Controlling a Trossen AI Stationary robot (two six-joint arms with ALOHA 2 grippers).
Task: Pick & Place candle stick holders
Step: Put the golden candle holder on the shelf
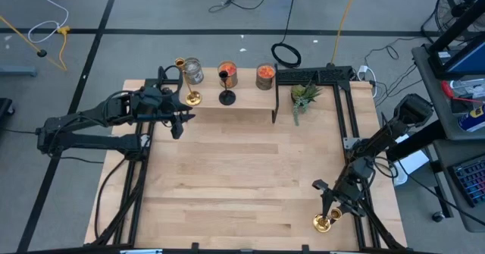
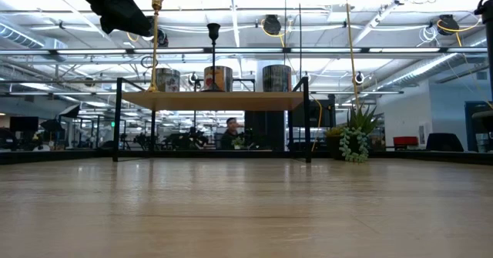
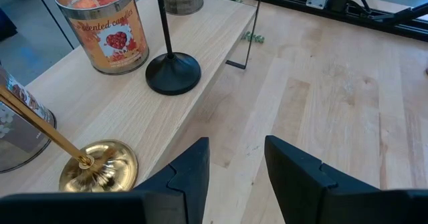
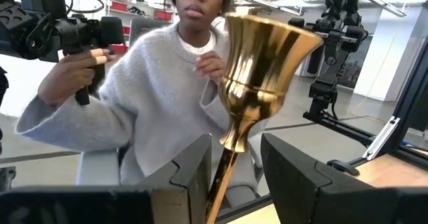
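Two candle stick holders stand by their round bases on the raised wooden shelf [image 1: 235, 111] at the table's far side: a gold one [image 1: 192, 96] and a black one with a black top [image 1: 226, 95]. Both also show in the left wrist view, the gold base [image 3: 98, 167] and the black base [image 3: 172, 73]. My left gripper [image 1: 178, 123] is open and empty, just near of the shelf beside the gold holder. A third gold holder [image 1: 324, 222] stands at the table's near right corner. My right gripper [image 4: 235, 184] is open, with that holder's stem [image 4: 221, 174] between its fingers. My right gripper's fingers stand on either side of the gold holder's stem [image 4: 222, 170], below its flared cup [image 4: 264, 57], coming at it level. The stem stands close against one finger [image 4: 194, 177]. I cannot tell whether it touches. The holder is upright.
On the shelf stand a clear glass jar [image 1: 193, 72] and two orange candle jars [image 1: 230, 76] [image 1: 265, 76]; a small green plant [image 1: 303, 96] stands on the table right of the shelf. Black frame rails run along the table's left and right edges. A person in a grey sweater [image 4: 154, 110] sits beyond the table's near right corner.
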